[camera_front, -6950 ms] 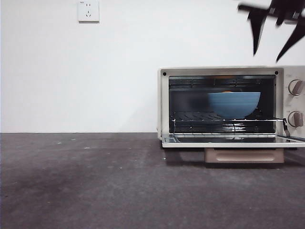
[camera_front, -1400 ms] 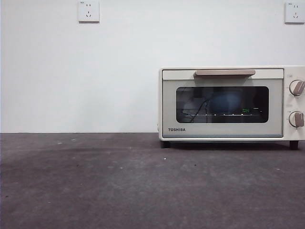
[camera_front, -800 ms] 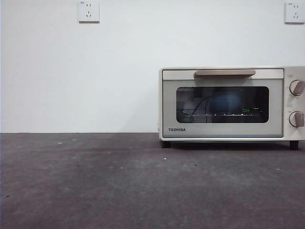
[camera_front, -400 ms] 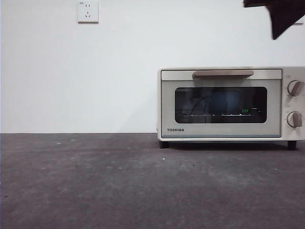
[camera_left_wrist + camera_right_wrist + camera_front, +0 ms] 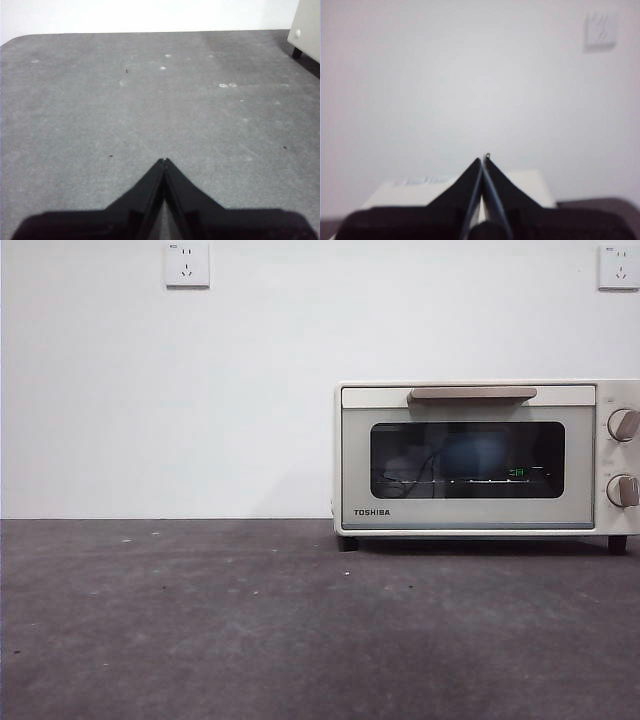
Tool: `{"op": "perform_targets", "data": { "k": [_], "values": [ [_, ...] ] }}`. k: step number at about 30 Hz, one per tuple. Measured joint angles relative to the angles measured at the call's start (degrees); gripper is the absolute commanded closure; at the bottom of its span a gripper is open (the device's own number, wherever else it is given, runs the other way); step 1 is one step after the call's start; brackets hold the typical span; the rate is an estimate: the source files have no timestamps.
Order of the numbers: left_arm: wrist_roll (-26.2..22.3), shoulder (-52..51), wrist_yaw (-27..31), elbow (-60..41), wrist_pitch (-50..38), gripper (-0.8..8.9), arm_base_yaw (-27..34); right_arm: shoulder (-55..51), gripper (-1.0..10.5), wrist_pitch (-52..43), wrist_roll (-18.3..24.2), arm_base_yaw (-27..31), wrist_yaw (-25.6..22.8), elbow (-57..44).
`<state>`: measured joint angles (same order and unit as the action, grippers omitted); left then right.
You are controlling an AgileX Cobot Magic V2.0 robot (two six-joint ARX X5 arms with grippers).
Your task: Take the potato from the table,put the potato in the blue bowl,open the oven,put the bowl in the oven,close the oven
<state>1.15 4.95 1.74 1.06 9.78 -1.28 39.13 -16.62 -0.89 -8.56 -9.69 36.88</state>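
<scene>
Grey tabletop (image 5: 200,620) lying bare up front. Left claw (image 5: 164,161) hanging over it, jaws pressed together, empty. Right claw (image 5: 483,160) also closed, sitting above oven (image 5: 486,458). Oven door shut w/ blue bowl (image 5: 475,455) showing dimly behind glass; potato not visible.

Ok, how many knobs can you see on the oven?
2, both at the right end of the oven front: the upper knob level with the window's top, the lower knob directly below it. None seem hidden.
</scene>
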Motion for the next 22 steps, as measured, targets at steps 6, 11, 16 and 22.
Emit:
{"op": "perform_targets", "data": {
  "k": [6,11,16,22],
  "values": [
    [0.00,0.33,-0.02,0.00,0.00,8.17,0.00,-24.24,9.5,-5.79,1.97,8.48,0.15,-24.48],
    [0.00,0.87,-0.02,0.00,0.02,8.17,0.00,-35.15,9.5,4.00,1.77,10.54,4.59,-35.36],
    [0.00,1.38,0.00,0.00,0.00,8.17,0.00,-38.77,9.5,19.43,1.77,10.47,5.33,-35.50],
    [0.00,2.25,-0.02,0.00,0.02,8.17,0.00,-38.56,9.5,26.21,2.69,10.47,7.04,-35.71]
  ]
}}
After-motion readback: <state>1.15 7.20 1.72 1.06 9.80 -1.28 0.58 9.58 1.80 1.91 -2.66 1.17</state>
